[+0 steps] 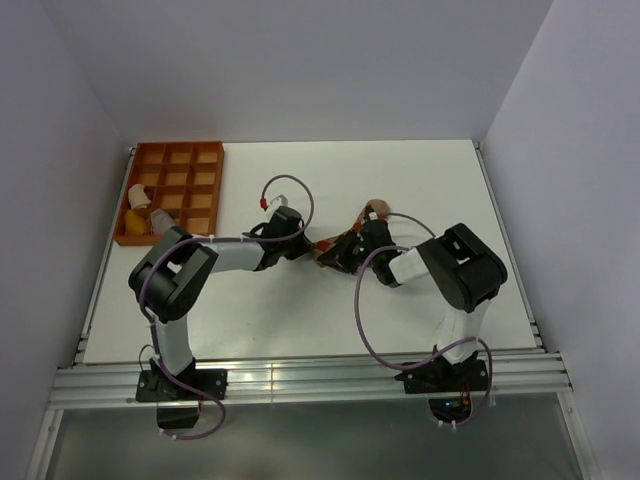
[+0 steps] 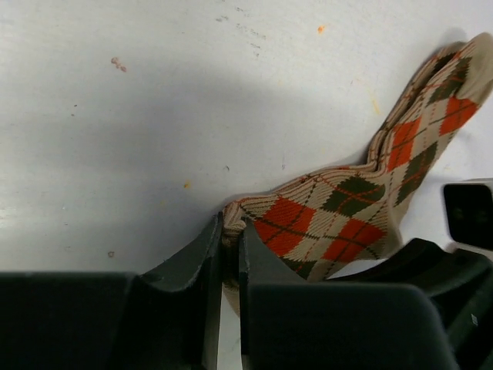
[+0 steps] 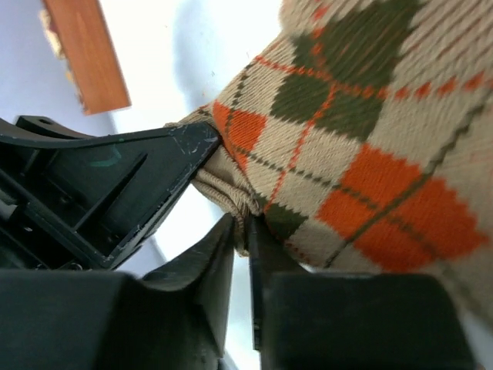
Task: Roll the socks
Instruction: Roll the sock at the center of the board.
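The tan argyle sock [image 1: 327,250] lies on the white table between my two grippers, its foot end reaching back to the right. My left gripper [image 1: 303,246] is shut on the sock's ribbed edge; in the left wrist view the gripper [image 2: 229,231] pinches that edge and the argyle sock [image 2: 331,216] stretches away to the upper right. My right gripper [image 1: 345,252] is shut on the same end of the sock; the right wrist view shows the gripper [image 3: 245,227] pinching the ribbed cuff of the argyle sock [image 3: 362,154]. The grey-brown striped sock is not clearly visible.
An orange compartment tray [image 1: 205,165] stands at the back left of the table, with a few small tan and white items [image 1: 143,208] in its near-left compartments. Its edge shows in the right wrist view [image 3: 85,54]. Both arms reach to the table's middle.
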Available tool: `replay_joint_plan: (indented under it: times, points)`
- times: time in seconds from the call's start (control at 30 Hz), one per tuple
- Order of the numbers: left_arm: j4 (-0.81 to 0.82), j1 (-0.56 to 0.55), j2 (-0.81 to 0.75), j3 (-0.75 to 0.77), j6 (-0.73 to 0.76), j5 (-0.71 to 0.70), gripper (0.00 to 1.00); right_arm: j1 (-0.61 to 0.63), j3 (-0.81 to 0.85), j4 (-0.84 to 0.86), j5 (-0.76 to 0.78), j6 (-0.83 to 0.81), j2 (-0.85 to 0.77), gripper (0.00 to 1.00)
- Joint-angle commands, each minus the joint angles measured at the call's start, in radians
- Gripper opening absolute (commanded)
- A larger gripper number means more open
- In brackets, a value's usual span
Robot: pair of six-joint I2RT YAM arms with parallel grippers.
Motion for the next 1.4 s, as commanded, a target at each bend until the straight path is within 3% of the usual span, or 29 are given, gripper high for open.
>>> replay_joint_plan:
  times: [0.0,0.17,0.37,0.47,0.6,0.8,1.2,1.37]
  points:
    - [-0.181,-0.022,0.030,0.072,0.078,-0.087,0.05,0.001,0.033,-0.183,0.076,-0.151,-0.076,0.21]
    - [-0.327,-0.033,0.070,0.178,0.115,-0.147,0.00,0.003,0.086,-0.330,0.134,-0.353,-0.238,0.38]
    - [-0.414,-0.049,0.075,0.249,0.168,-0.185,0.01,0.027,0.047,-0.315,0.197,-0.568,-0.332,0.44]
    - [-0.444,-0.053,0.078,0.273,0.196,-0.199,0.01,0.035,0.027,-0.282,0.229,-0.541,-0.317,0.44]
    - [-0.460,-0.062,0.064,0.281,0.214,-0.214,0.01,0.033,0.062,-0.360,0.312,-0.486,-0.262,0.38]
    - [-0.463,-0.065,0.045,0.264,0.219,-0.208,0.01,0.015,0.133,-0.443,0.393,-0.449,-0.175,0.38]
    - [-0.460,-0.065,-0.022,0.210,0.297,-0.205,0.01,-0.019,0.294,-0.530,0.310,-0.518,-0.003,0.38]
    - [-0.541,-0.065,0.016,0.273,0.293,-0.256,0.00,-0.019,0.291,-0.519,0.255,-0.554,-0.016,0.37]
